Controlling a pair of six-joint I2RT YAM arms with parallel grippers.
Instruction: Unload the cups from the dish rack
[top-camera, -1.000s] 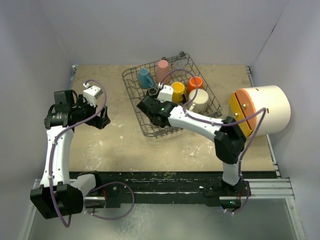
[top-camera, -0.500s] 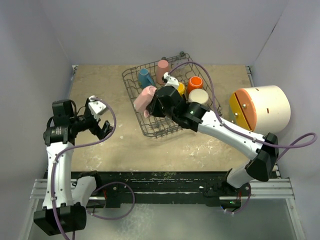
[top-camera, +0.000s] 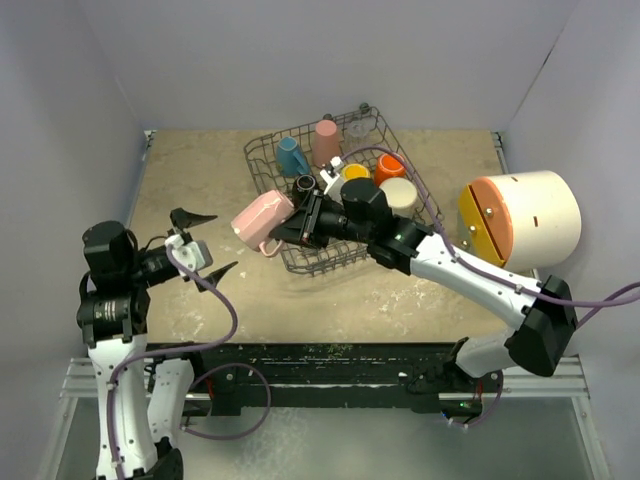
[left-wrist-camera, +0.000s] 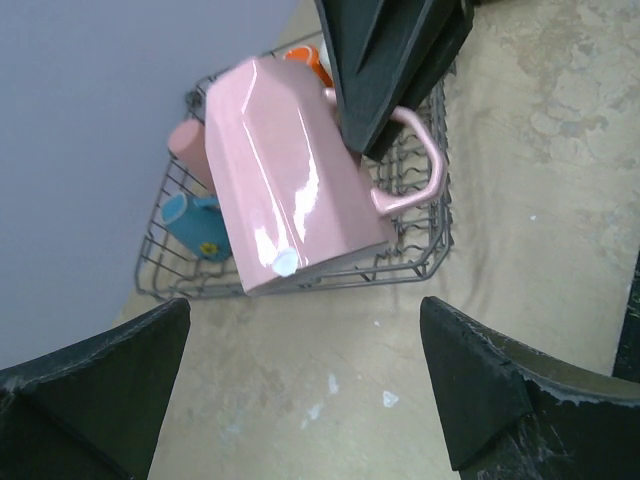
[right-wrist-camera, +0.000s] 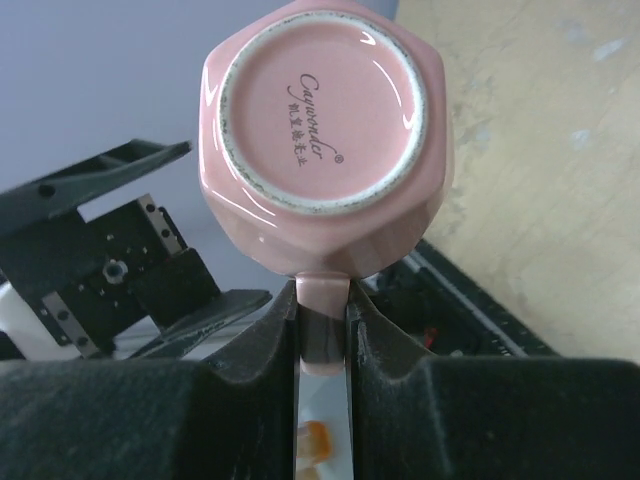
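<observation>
My right gripper (top-camera: 287, 228) is shut on the handle of the pale pink mug (top-camera: 260, 221) and holds it on its side in the air, just left of the dish rack (top-camera: 264, 176). In the right wrist view the fingers pinch the handle (right-wrist-camera: 322, 318) below the mug's base (right-wrist-camera: 320, 110). My left gripper (top-camera: 204, 243) is open and empty, facing the mug (left-wrist-camera: 290, 190) from the left with a gap between them. In the rack are a blue cup (top-camera: 292, 156), a tall pink tumbler (top-camera: 325, 141), a black cup (top-camera: 305, 184), a yellow cup (top-camera: 356, 172), an orange cup (top-camera: 389, 165), a cream cup (top-camera: 398, 193) and a clear glass (top-camera: 358, 125).
A big white cylinder with an orange-yellow end (top-camera: 525, 220) lies at the right edge of the table. Grey walls close in the table on the left, back and right. Bare tan tabletop (top-camera: 230, 300) lies left of and in front of the rack.
My right gripper has carried the pale pink mug out of the rack and leftward. My left arm has risen and turned its open jaws toward the mug.
</observation>
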